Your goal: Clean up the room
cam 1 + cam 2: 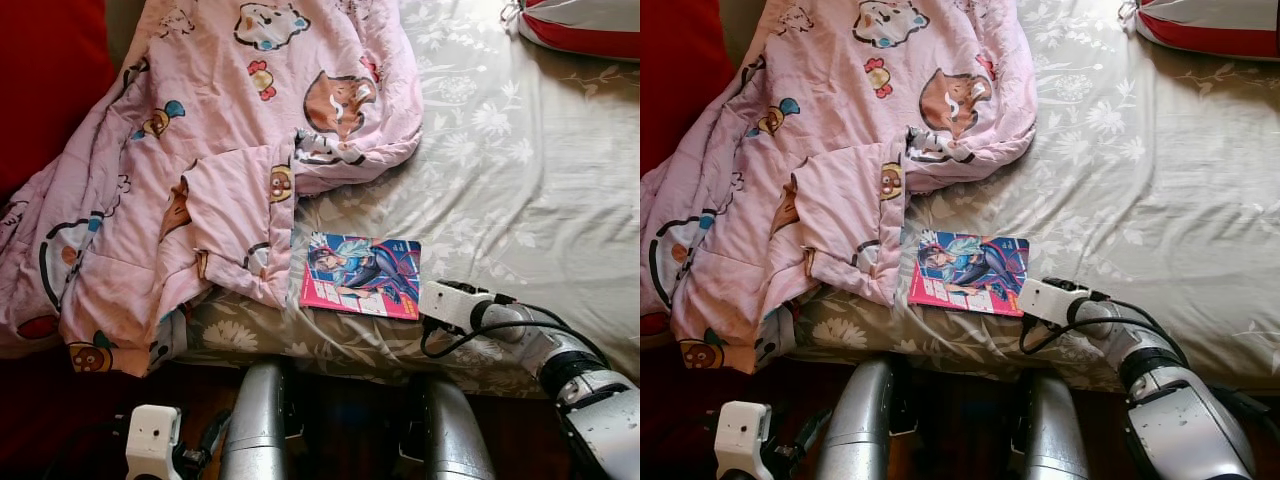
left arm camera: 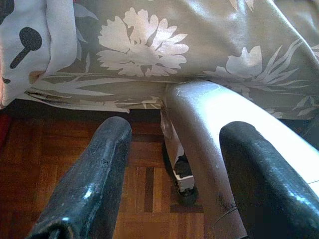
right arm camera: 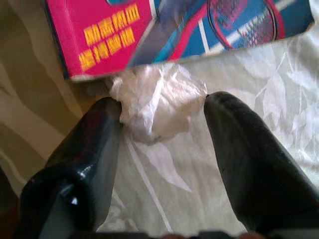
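Observation:
A crumpled white wad (image 3: pixel 157 99) lies on the grey floral bedsheet (image 1: pixel 520 180), right against the pink corner of a comic book (image 1: pixel 363 275). My right gripper (image 3: pixel 162 102) reaches onto the bed's front edge beside the book. It is open, with one finger on each side of the wad and both touching it. In the head views the white wrist block (image 1: pixel 448 302) hides the wad. My left gripper (image 2: pixel 172 127) hangs open and empty low by the bed's side, above the wooden floor (image 2: pixel 144 184).
A rumpled pink cartoon blanket (image 1: pixel 220 150) covers the bed's left half and hangs over its front edge. A red and white pillow (image 1: pixel 585 25) lies at the far right corner. A red cushion (image 1: pixel 45 80) stands at the left. My silver legs (image 1: pixel 255 425) are against the bed.

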Controlling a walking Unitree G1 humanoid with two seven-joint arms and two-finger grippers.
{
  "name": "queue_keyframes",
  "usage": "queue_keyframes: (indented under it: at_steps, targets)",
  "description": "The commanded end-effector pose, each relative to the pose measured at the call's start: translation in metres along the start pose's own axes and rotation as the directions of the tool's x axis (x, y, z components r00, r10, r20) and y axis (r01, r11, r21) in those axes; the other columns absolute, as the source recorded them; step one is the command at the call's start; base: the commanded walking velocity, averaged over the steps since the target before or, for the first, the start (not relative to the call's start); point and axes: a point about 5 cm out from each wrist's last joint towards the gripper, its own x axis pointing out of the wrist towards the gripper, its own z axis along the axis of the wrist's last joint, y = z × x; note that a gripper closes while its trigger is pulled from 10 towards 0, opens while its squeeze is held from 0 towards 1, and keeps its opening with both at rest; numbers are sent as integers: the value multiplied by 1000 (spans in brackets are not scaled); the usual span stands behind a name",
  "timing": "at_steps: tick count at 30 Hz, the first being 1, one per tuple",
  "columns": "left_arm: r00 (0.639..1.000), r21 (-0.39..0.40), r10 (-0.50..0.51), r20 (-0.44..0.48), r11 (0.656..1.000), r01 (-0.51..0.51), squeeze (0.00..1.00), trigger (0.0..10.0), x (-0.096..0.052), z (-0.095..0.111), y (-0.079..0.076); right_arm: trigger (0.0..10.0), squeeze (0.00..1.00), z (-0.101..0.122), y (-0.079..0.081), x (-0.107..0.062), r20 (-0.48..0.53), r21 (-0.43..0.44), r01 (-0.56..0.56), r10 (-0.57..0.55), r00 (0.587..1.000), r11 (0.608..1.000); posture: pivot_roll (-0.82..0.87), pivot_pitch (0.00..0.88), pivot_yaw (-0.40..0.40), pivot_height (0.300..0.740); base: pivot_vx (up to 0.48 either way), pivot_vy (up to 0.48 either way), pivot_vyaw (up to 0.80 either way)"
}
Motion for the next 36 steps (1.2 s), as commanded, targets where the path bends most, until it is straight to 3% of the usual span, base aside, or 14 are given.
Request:
queue_keyframes:
  at_steps: [1, 4, 5, 6, 7, 8, 30, 36]
  targets:
    - [998, 2, 15, -56, 1000, -15, 0, 10000, -9, -9, 4, 10000, 0, -3, 13, 2, -7, 0, -36, 36, 999, 999, 262, 383, 80, 605, 0, 0, 0]
    - [998, 5, 14, -57, 1000, -14, 0, 10000, -9, -9, 3, 9725, 0, -1, 16, 2, 15, 12, -44, 44, 999, 999, 266, 382, 81, 605, 0, 0, 0]
    - [998, 6, 14, -57, 1000, -14, 0, 10000, -9, -9, 3, 5882, 0, -1, 17, 3, 22, 17, -51, 50, 998, 999, 266, 382, 81, 605, 0, 0, 0]
    - [998, 6, 14, -57, 1000, -14, 0, 10000, -9, -9, 3, 5882, 0, -1, 17, 3, 22, 17, -51, 50, 998, 999, 266, 382, 81, 605, 0, 0, 0]
    - [998, 6, 15, -57, 1000, -14, 0, 10000, -9, -9, 3, 941, 0, -2, 18, 3, 5, -1, -49, 49, 999, 999, 266, 382, 81, 605, 0, 0, 0]
    - [998, 6, 15, -57, 1000, -14, 0, 10000, -9, -9, 3, 0, 0, -2, 19, 3, 6, -2, -52, 52, 999, 999, 266, 382, 81, 605, 0, 0, 0]
    - [998, 6, 24, -62, 1000, -23, 0, 10000, -7, -12, 4, 0, 0, -10, 18, 2, -58, -18, -25, 24, 998, 1000, 268, 378, 76, 605, 0, 0, 0]
    - [998, 5, 34, -61, 999, -33, 0, 10000, 0, -14, 5, 0, 0, -19, 22, 0, -83, 44, 6, -2, 997, 999, 258, 344, 68, 605, 0, 0, 0]
